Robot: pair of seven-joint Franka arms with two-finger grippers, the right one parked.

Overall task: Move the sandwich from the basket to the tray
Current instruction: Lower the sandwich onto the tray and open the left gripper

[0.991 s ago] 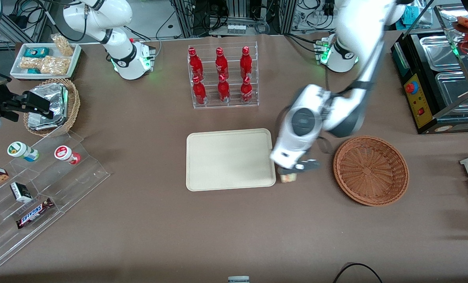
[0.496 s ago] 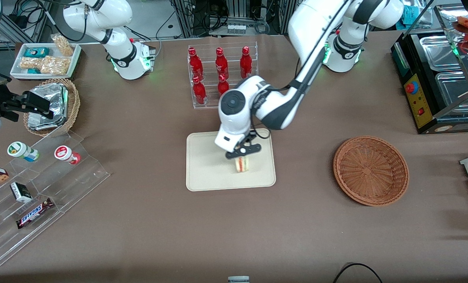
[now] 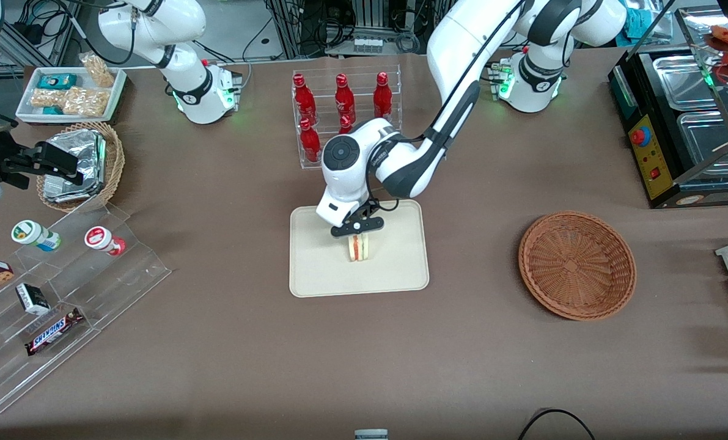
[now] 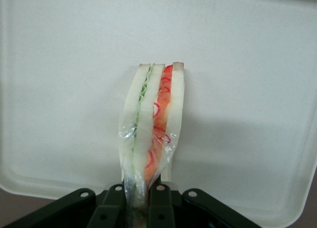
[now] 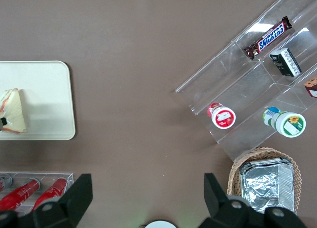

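My left gripper (image 3: 356,235) hangs over the middle of the cream-beige tray (image 3: 315,275), shut on the sandwich (image 3: 358,247). In the left wrist view the wrapped sandwich (image 4: 151,124), white bread with green and red-orange layers, stands on edge over the tray (image 4: 64,89), its near end pinched between the black fingers (image 4: 161,205) of the gripper (image 4: 137,205). The right wrist view shows the sandwich (image 5: 14,110) low over the tray (image 5: 47,89). The reddish-brown wicker basket (image 3: 576,264) sits toward the working arm's end of the table with nothing in it.
A clear rack of red bottles (image 3: 346,119) stands just farther from the camera than the tray, close to the arm's wrist. Toward the parked arm's end are a tan basket of foil packs (image 3: 82,165), a white snack tray (image 3: 70,91) and an acrylic shelf (image 3: 52,293) of snacks.
The left gripper carried the sandwich from beside the tray's edge nearest the basket to over the tray's middle, then shifted slightly farther from the camera and lower.
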